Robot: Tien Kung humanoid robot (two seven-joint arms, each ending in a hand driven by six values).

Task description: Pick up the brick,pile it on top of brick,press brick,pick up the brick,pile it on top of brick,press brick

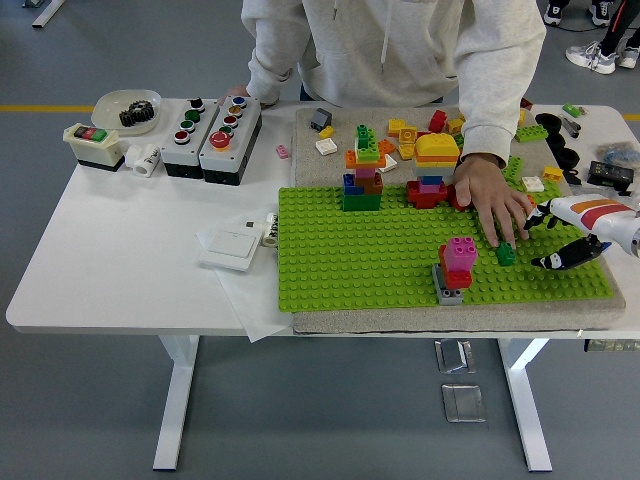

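On the studded green baseplate (380,250), which lies on a grey felt-like mat on the white table (120,260), a small dark green brick (507,254) sits under a person's fingertips (500,236). Just left stands a blocky stack (455,268): grey base, red middle, pink studded top. The right robot hand (562,240), glossy white and black, hovers right of the brick, fingers spread, holding nothing

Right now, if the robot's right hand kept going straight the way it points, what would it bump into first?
Probably the small green brick under the person's hand; the right hand points left toward it, though depth is unclear.
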